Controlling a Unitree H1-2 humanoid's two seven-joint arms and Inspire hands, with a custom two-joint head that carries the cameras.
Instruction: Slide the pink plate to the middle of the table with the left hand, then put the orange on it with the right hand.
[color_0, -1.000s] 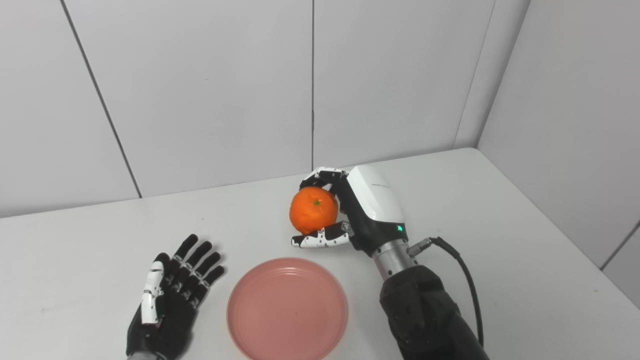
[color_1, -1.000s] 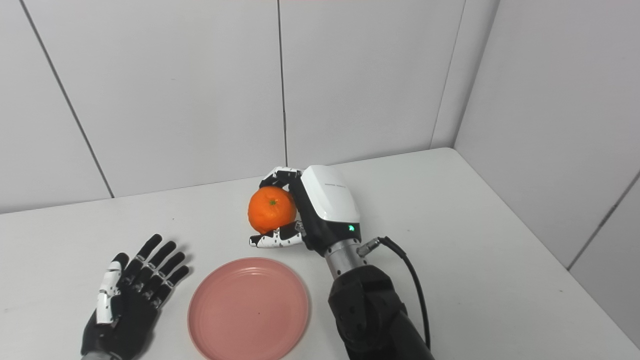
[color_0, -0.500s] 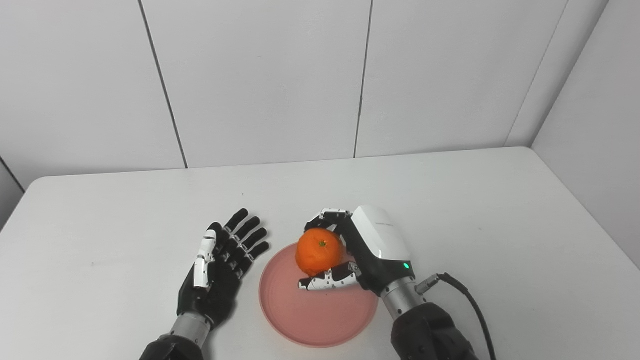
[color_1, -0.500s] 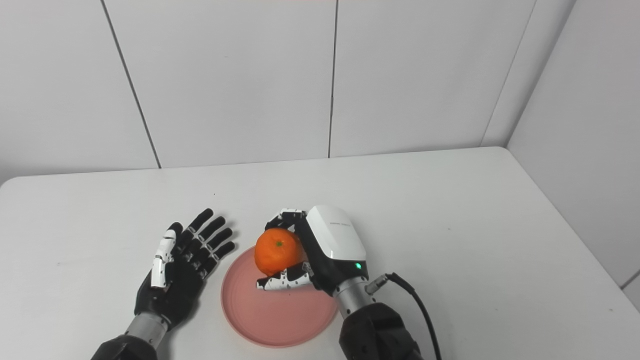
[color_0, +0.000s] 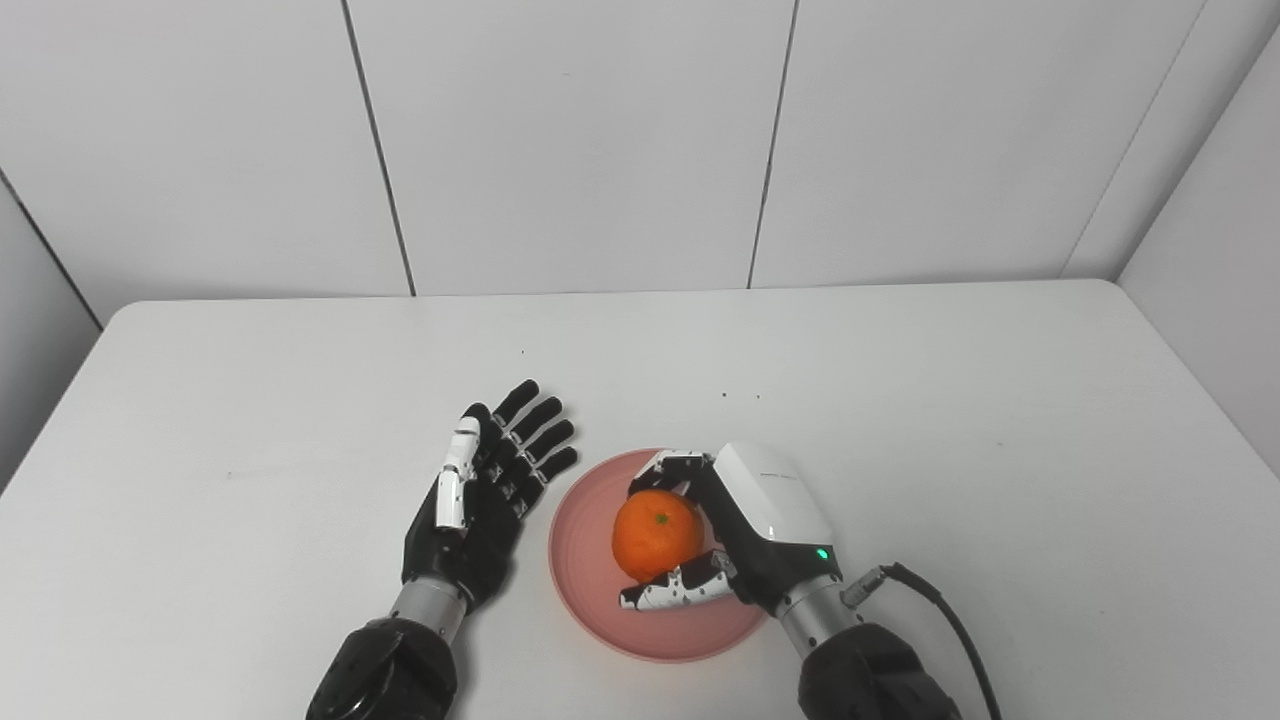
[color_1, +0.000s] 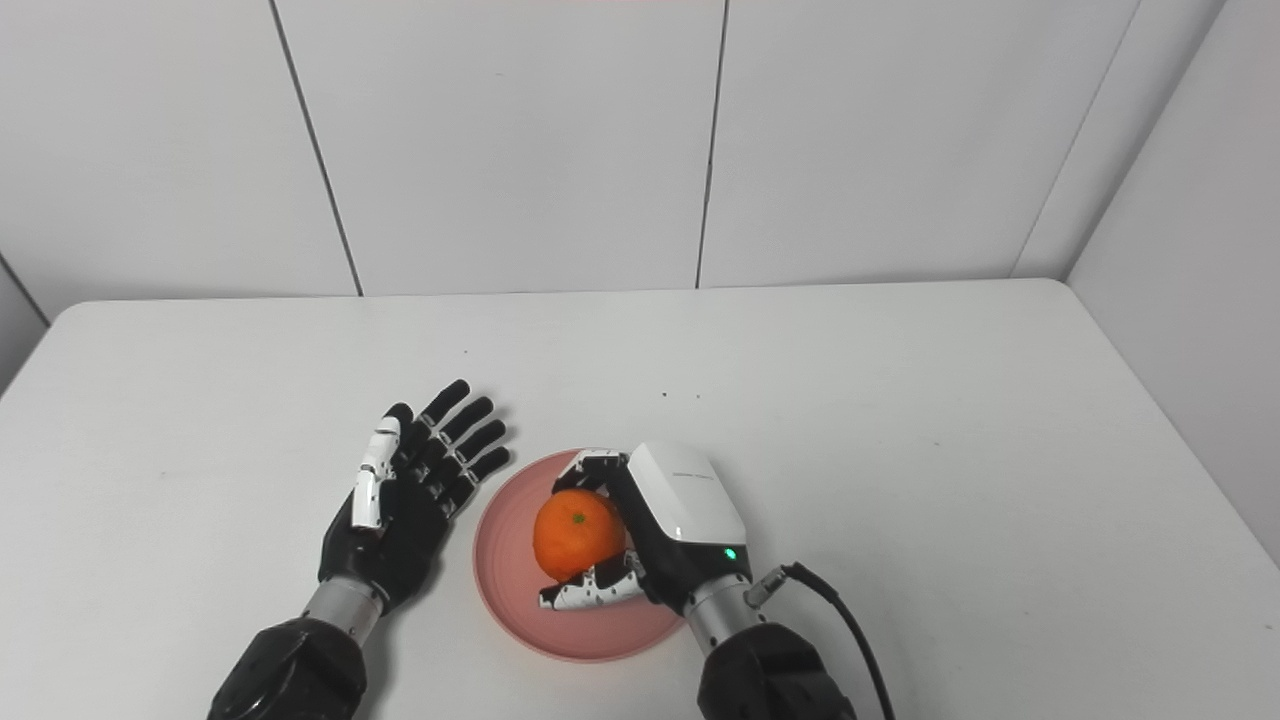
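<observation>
Fruit: one round orange (color_0: 657, 534), gripped by my right hand (color_0: 745, 530).
Dish: one round pink plate (color_0: 583, 560), beneath it, on white worktop (color_0: 950, 420).
Left hand (color_0: 485, 495): fingers spread, holding nothing, beside plate.

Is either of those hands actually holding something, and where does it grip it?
The right hand grips the orange around its sides; the left hand holds nothing.
</observation>
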